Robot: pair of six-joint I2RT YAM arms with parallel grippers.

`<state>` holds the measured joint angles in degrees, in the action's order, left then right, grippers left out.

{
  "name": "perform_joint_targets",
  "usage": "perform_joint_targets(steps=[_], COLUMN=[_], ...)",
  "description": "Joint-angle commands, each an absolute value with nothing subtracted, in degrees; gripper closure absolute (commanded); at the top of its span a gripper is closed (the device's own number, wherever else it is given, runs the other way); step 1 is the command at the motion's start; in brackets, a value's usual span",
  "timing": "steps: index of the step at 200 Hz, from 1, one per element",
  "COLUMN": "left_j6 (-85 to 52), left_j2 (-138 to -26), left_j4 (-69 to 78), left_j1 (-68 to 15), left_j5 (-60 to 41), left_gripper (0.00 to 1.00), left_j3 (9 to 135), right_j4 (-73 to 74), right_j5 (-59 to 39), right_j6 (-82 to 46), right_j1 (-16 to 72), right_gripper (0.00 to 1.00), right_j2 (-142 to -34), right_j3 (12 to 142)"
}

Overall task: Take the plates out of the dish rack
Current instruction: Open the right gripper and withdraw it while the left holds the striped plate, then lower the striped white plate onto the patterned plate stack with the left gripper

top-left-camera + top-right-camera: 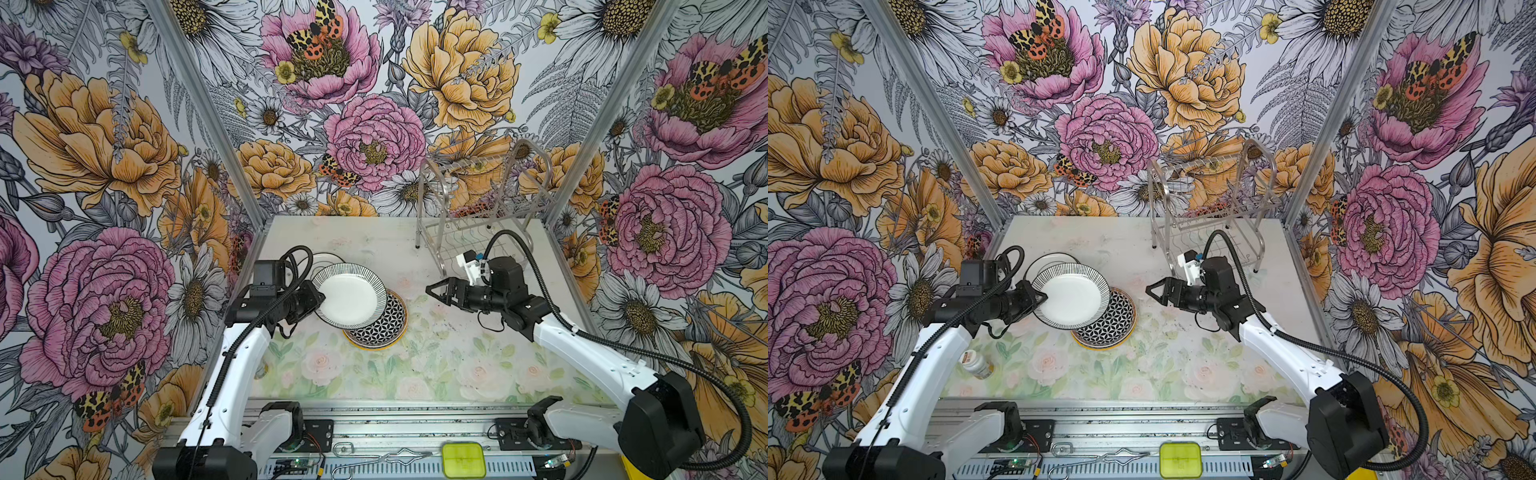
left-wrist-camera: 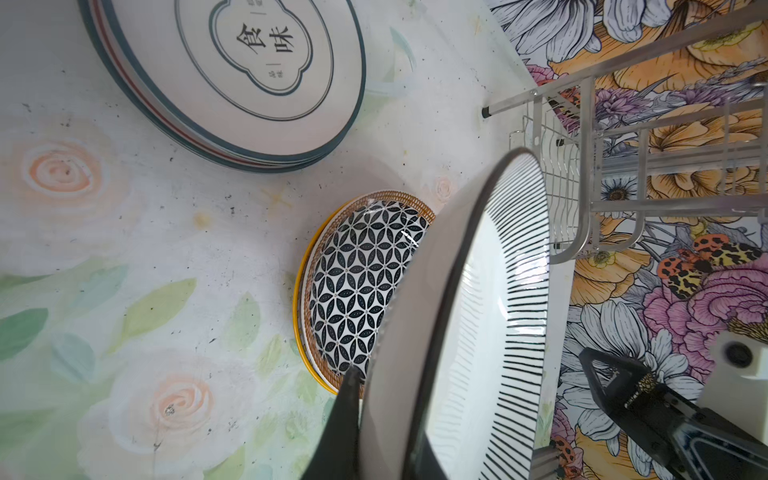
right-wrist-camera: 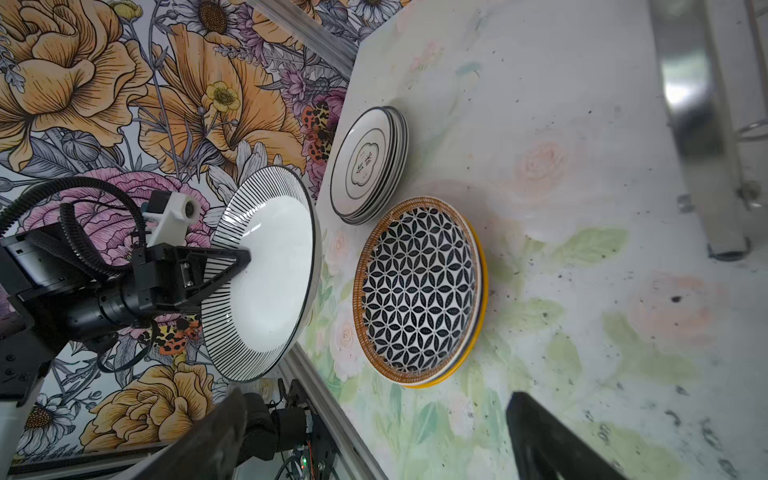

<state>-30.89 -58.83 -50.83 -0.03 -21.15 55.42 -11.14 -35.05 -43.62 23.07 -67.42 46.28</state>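
My left gripper is shut on the rim of a white plate with a black striped rim. The plate hangs tilted above the table, partly over a stack topped by a black lattice plate. A stack of white plates with characters lies behind it. My right gripper is open and empty, right of the plates. The dish rack stands at the back right, showing only bare wire.
The floral walls close in the table on three sides. A small bottle lies at the table's left edge. On the front rail sit a yellow-green box and a bent wire piece.
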Motion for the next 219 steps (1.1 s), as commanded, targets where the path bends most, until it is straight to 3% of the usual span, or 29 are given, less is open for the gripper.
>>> perform_joint_targets(steps=[1, 122, 219], left_j6=[-30.76, -32.26, -33.34], left_j2=[-56.78, -60.86, -64.41], left_j4=[-50.06, -52.03, -47.62], left_j1=[-0.07, -8.48, -9.75], left_j5=[-20.34, -6.71, -5.47], left_gripper=[1.0, 1.0, 1.0], left_j3=[58.24, 58.75, 56.47], right_j4=[-15.59, -20.21, -20.93], right_j5=[-31.76, -26.28, -26.28], right_j6=[-40.33, -37.62, -37.61], right_j1=[20.78, 12.45, 10.71], right_gripper=[0.01, 0.01, 0.01], right_j2=[-63.82, -58.94, -59.26], right_j3=[44.28, 38.5, 38.39])
